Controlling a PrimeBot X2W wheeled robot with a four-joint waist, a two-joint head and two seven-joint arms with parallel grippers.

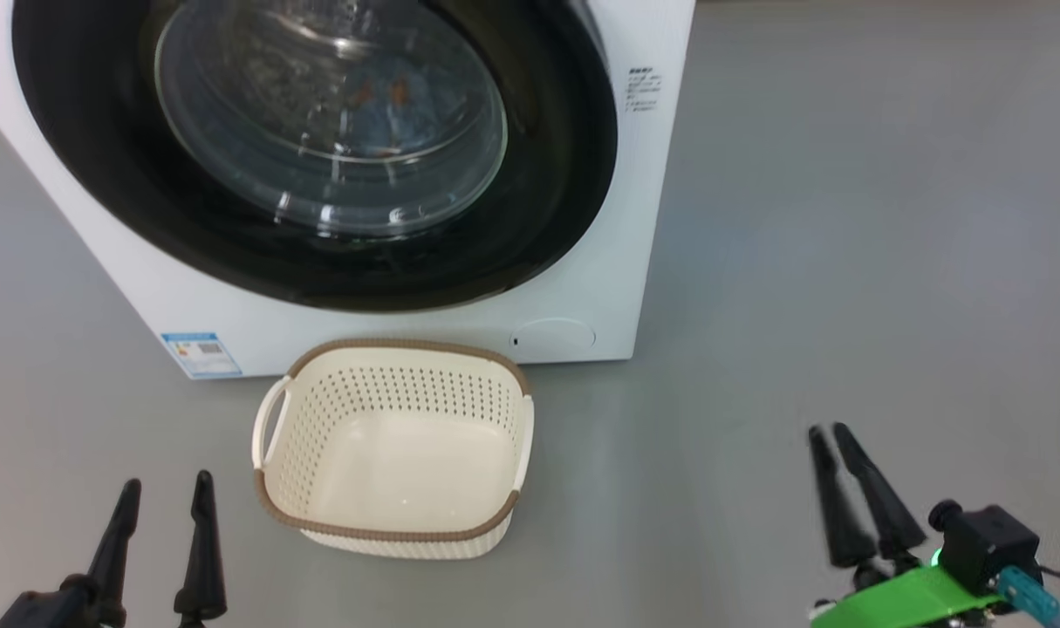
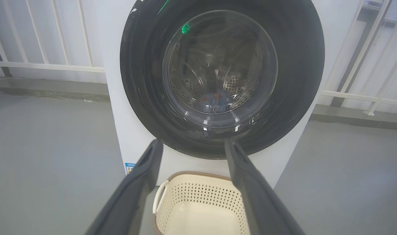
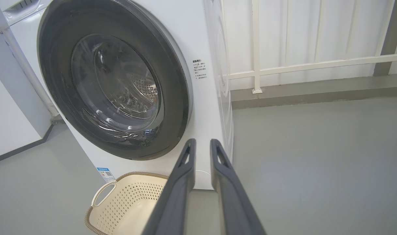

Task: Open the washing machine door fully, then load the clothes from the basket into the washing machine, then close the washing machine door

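Unless the washing machine door [image 1: 547, 174] is latched, it may swing open; my left hand [image 1: 167, 480] gapes, my right hand [image 1: 827, 429] is barely parted.

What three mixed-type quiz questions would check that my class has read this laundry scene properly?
1. True or false: the basket is full.
2. Choose one: the washing machine door is A) shut, B) swung wide open, C) taken off.
3. Fill the gap: the bear-print clothes lie inside the ____.
Key: 1 false, it is empty; 2 A; 3 drum, seen through the door glass.
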